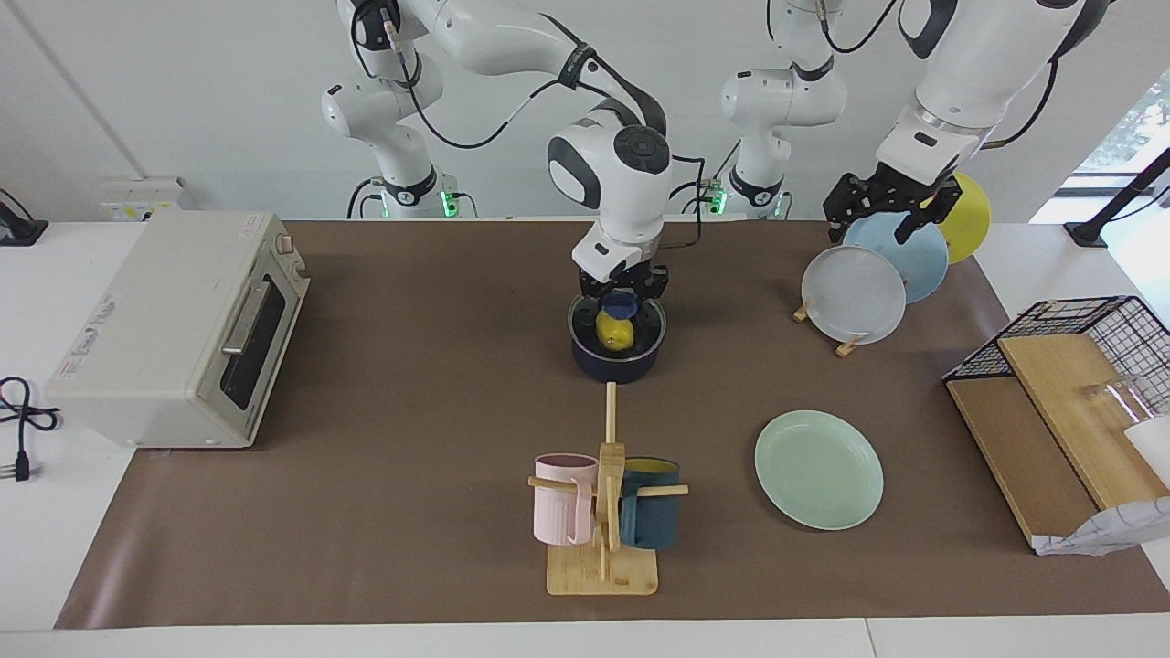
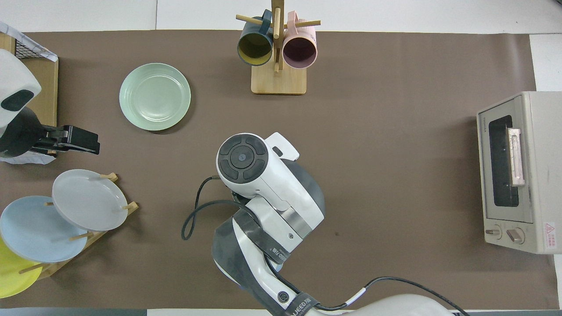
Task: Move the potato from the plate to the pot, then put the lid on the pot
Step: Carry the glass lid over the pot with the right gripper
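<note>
Lid (image 1: 618, 322) on pot (image 1: 616, 358) mid-frame, potato (image 1: 614, 332) inside; right gripper (image 1: 622, 294) around knob, grip state unclear. Left gripper (image 1: 894, 212) open over plate rack (image 1: 850, 345), upper right. Mug tree (image 1: 605, 512) below pot.

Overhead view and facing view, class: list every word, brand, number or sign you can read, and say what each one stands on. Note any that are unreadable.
"JEED" on the dark strap round the right arm; the start of the word is hidden.
A brand name on the toaster oven's front, too small to read for sure.
A red warning triangle on a sticker beside the oven's knobs; its text is too small to read.
A label on the oven's top, unreadable.
</note>
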Robot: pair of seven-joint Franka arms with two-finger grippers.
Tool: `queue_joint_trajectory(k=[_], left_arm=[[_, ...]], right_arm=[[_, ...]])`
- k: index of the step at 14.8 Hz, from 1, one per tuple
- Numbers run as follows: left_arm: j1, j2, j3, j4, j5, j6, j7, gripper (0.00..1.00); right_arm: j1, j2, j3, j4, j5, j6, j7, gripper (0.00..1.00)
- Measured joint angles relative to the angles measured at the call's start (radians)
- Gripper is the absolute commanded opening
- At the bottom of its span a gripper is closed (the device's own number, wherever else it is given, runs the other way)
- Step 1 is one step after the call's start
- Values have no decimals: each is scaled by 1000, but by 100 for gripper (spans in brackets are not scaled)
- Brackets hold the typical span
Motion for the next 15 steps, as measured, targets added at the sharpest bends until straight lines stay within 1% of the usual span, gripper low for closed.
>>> queue_joint_trajectory(k=[6,10,12,15], left_arm=[[0,0,1,0,0,0,0,100],[0,0,1,0,0,0,0,100],[0,0,2,0,0,0,0,100],[1,0,2,0,0,0,0,100]], right_arm=[[-9,-3,-3,-14,-6,29,0,100],[-48,-44,-8,-1,-10,29,-2,100],[-80,-78,-9,14,-11,12,-6,100],[-131,-117,-12,60,-12,-82,-51,100]])
